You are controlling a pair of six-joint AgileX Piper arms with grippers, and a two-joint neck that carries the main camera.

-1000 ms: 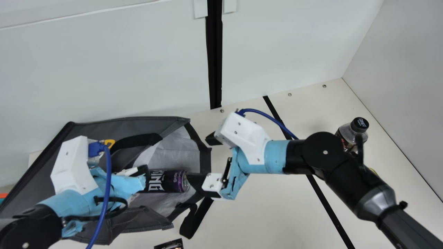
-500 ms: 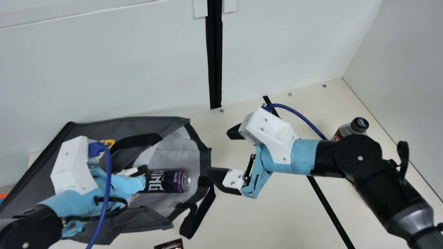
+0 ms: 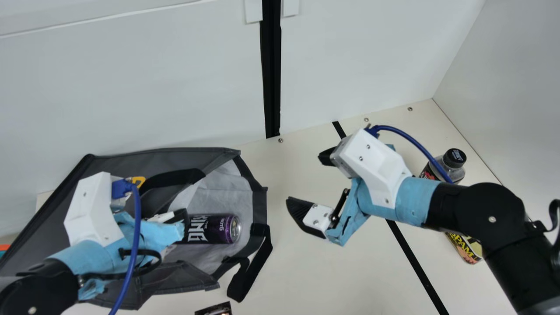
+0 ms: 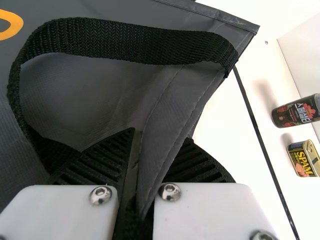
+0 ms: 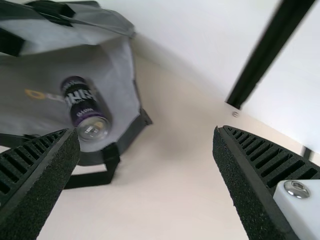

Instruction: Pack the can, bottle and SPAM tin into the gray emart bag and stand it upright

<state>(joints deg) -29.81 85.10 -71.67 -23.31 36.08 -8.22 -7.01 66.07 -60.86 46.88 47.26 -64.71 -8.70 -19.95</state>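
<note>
The gray bag (image 3: pixel 175 157) lies on its side, mouth facing the middle of the table, with the purple can (image 3: pixel 214 228) lying inside near the opening. My left gripper (image 3: pixel 177 218) is at the bag's upper panel; in the left wrist view the left gripper (image 4: pixel 150 165) is shut on a fold of the gray fabric. To the right of the bag, my right gripper (image 3: pixel 306 183) stands wide open and holds nothing; the right wrist view shows the right gripper (image 5: pixel 147 175) with its fingers far apart. The bottle (image 3: pixel 450 164) stands at the right, the SPAM tin (image 3: pixel 466 247) nearer, partly behind the right arm.
A black strap (image 3: pixel 251 267) of the bag hangs over the table beside its mouth. A small dark packet (image 3: pixel 214 309) lies at the near edge. White walls (image 3: pixel 350 57) rise behind and at the right of the table (image 3: pixel 332 280).
My right gripper has moved right, away from the can and the bag's mouth, still open. The SPAM tin has come into view from behind the arm. The left arm has kept still.
</note>
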